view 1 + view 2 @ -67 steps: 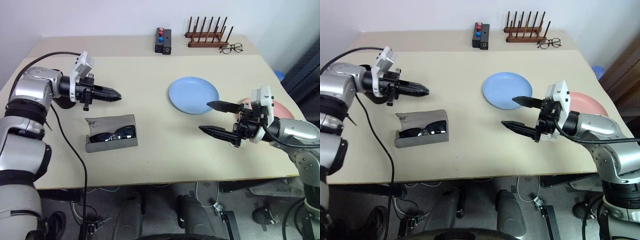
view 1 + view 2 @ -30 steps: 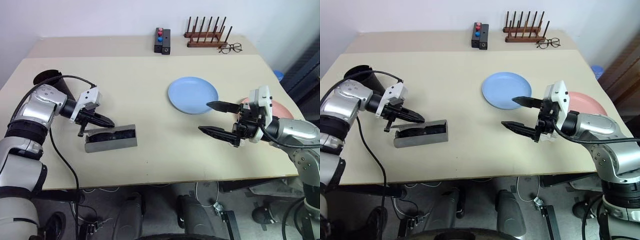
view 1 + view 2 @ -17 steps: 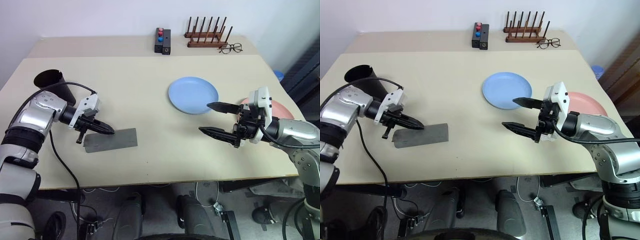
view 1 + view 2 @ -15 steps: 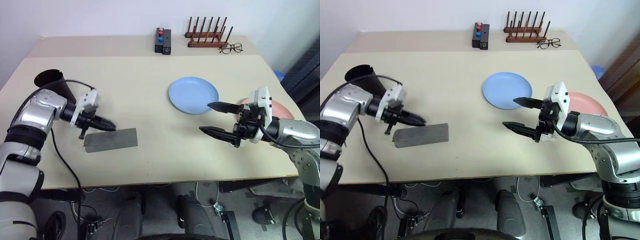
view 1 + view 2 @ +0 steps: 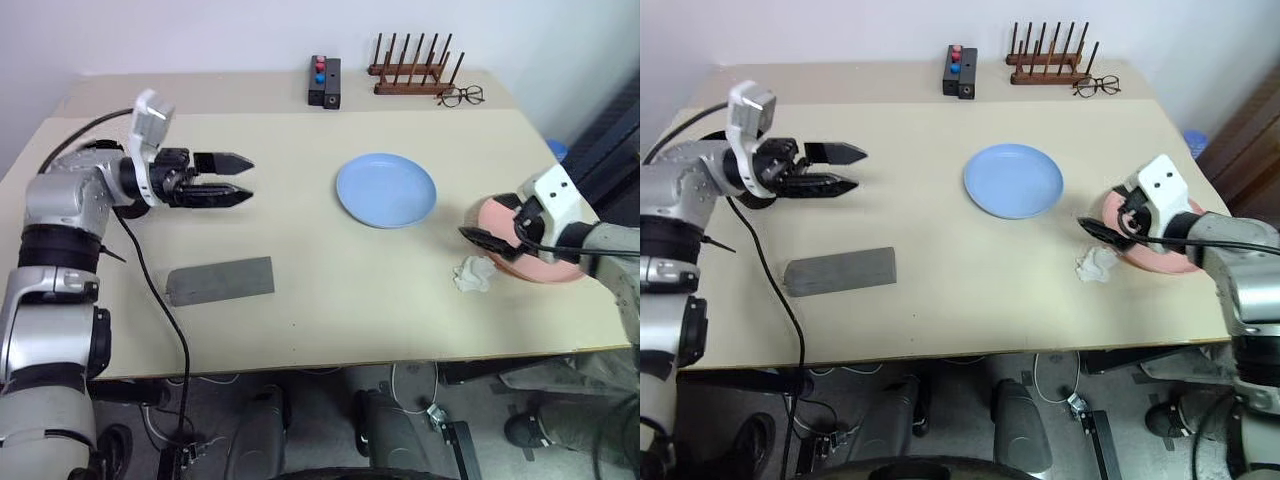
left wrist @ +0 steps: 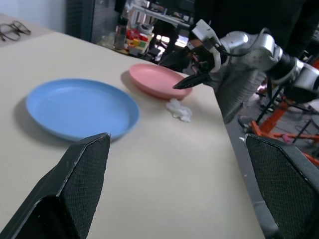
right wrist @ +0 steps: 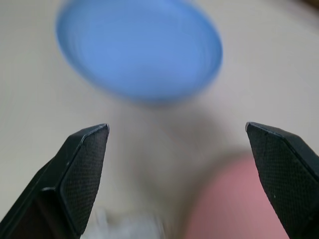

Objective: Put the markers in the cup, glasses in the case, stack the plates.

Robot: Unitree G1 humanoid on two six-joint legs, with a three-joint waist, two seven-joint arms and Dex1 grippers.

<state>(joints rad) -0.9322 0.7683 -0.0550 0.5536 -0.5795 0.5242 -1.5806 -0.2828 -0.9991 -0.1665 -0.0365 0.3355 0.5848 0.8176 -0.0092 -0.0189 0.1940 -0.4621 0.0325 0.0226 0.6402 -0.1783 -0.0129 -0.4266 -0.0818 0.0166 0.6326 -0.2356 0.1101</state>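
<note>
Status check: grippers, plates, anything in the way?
Both grippers open, empty. Case shut. Plates unstacked. Crumpled white wad beside pink one.

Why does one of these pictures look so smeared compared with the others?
Right wrist view: the blue plate and pink plate are streaky and soft-edged, which looks like motion blur. Left wrist view: the plates are crisp. Left eye view: even light, with a soft shadow under the case.

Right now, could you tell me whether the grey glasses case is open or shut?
Shut: the case lies flat on the table with its lid down, nothing visible inside.
</note>
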